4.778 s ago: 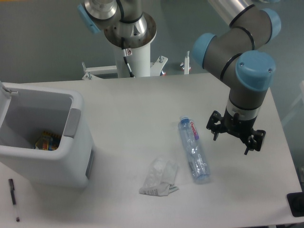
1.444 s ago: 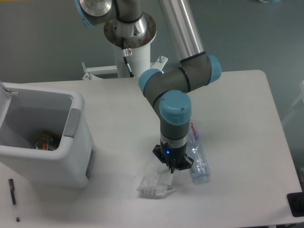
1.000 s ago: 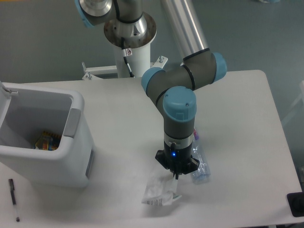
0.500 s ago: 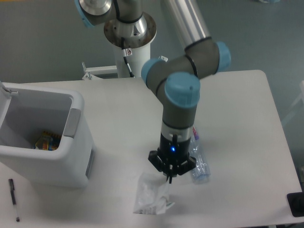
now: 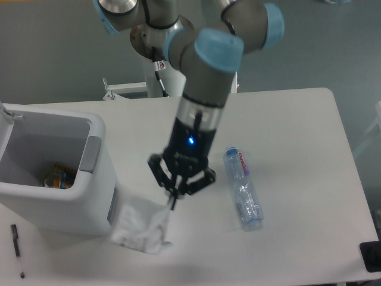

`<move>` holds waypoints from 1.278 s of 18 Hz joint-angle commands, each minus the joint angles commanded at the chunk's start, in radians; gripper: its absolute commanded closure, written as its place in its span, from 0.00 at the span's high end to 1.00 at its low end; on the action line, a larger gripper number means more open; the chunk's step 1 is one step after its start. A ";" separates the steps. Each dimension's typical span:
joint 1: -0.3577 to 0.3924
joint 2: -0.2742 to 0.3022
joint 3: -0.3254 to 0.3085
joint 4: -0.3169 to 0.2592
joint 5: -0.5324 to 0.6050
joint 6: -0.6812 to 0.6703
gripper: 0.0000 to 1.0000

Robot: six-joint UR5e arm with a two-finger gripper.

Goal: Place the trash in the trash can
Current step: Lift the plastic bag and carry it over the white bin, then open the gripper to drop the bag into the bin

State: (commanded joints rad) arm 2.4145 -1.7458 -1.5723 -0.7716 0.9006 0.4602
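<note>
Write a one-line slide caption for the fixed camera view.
Pincer shut on crumpled clear-and-white plastic wrapper, hanging beside the boxy white plastic bin; clear plastic water bottle lies on the table.

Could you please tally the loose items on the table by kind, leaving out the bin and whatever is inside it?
Plastic wrapper, hanging from the end effector: 1
Water bottle: 1
Black pen: 1
Total: 3

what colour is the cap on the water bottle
Pale blue, on the water bottle lying on the table; the fixed camera shows it.
</note>
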 joint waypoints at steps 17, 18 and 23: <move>-0.137 0.147 -0.179 0.009 -0.011 0.051 0.00; -0.137 0.152 -0.189 0.009 -0.011 0.054 0.00; -0.141 0.158 -0.192 0.011 -0.011 0.055 0.21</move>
State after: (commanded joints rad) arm 2.2734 -1.5877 -1.7641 -0.7609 0.8897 0.5154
